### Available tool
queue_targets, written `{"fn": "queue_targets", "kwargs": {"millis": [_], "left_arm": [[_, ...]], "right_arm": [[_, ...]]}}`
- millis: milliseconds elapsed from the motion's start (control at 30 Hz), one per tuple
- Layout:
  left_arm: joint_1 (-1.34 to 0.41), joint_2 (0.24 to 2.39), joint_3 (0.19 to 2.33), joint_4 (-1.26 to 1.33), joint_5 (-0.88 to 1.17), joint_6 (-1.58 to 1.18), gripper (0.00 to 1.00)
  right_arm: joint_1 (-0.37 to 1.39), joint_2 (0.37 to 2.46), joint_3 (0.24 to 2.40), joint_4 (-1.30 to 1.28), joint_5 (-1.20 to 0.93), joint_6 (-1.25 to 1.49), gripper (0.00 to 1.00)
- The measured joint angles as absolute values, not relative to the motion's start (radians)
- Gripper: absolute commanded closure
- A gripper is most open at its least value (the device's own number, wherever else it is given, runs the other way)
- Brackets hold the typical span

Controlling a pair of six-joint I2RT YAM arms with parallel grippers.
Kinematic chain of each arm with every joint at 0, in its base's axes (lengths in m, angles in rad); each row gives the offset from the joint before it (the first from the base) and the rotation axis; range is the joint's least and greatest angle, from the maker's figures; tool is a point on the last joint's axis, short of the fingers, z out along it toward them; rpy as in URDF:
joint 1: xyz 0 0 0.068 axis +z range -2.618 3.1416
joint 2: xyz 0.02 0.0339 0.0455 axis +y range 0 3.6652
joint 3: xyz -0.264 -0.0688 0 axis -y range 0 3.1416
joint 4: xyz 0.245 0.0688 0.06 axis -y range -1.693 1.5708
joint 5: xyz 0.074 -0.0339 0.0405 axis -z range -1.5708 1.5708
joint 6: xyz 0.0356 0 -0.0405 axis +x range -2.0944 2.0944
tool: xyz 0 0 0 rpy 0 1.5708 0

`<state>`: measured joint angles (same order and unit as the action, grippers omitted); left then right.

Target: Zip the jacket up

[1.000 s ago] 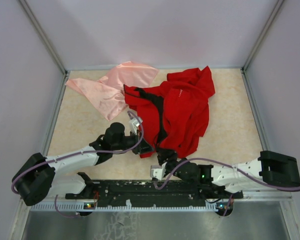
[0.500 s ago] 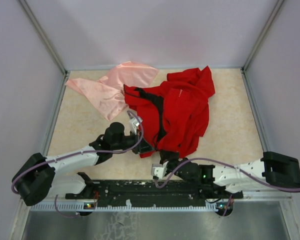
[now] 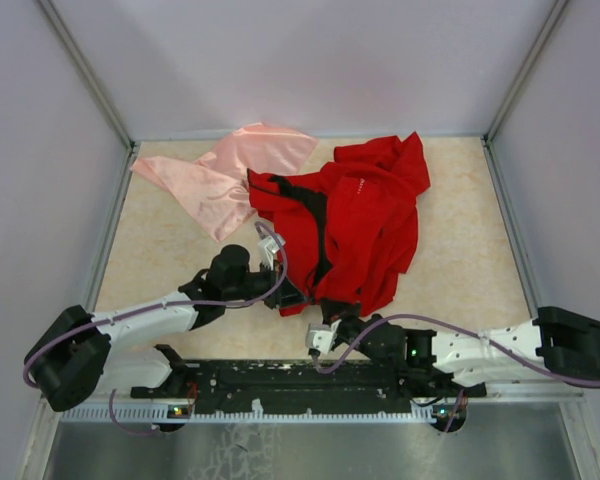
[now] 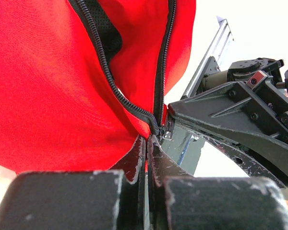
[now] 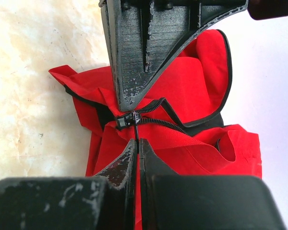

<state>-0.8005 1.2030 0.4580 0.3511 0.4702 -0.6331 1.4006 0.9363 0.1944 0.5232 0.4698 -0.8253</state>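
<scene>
Barely begun — the slider (image 5: pixel 126 120) sits at the six o'clock hem (image 4: pixel 96 146) of the jacket (image 3: pixel 370 200), left gripper (image 4: pixel 146 143) clamped on that hem, right gripper (image 5: pixel 137 143) pinching the pull (image 5: pixel 135 133) — teeth (image 4: pixel 103 62) toward twelve o'clock unjoined

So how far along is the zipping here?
Done: both hands are placed at the bottom edge of the jacket. In hand: the left hand pinches red fabric beside the zipper's base; the right hand is shut by the slider. Remaining: the whole zip; the teeth run apart above the slider, so the front is open.
</scene>
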Motion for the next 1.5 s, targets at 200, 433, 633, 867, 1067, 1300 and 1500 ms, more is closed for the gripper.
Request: {"fn": "queue_targets", "kwargs": {"millis": [200, 433, 633, 867, 1067, 1300, 1500], "left_arm": [[-0.801, 1.203, 0.458, 0.348, 0.468, -0.631, 1.00], [-0.801, 1.203, 0.458, 0.334, 0.467, -0.631, 1.00], [-0.801, 1.203, 0.458, 0.330, 0.467, -0.631, 1.00], [-0.801, 1.203, 0.458, 0.329, 0.467, -0.631, 1.00], [-0.801, 1.202, 0.458, 0.328, 0.467, -0.630, 1.00], [-0.823, 1.200, 0.465, 0.300, 0.438, -0.604, 1.00], [-0.891, 1.192, 0.504, 0.242, 0.334, -0.555, 1.00]], "right_arm": [[1.401, 0.937, 0.194, 0.525, 0.464, -0.815, 0.95], [1.401, 0.966, 0.194, 0.553, 0.459, -0.811, 0.92], [1.401, 1.028, 0.195, 0.600, 0.457, -0.811, 0.89], [1.399, 1.058, 0.197, 0.624, 0.450, -0.810, 0.94], [1.394, 1.059, 0.198, 0.619, 0.451, -0.809, 1.00], [1.362, 1.012, 0.248, 0.488, 0.438, -0.762, 1.00], [1.313, 0.987, 0.300, 0.361, 0.405, -0.703, 1.00]]}}
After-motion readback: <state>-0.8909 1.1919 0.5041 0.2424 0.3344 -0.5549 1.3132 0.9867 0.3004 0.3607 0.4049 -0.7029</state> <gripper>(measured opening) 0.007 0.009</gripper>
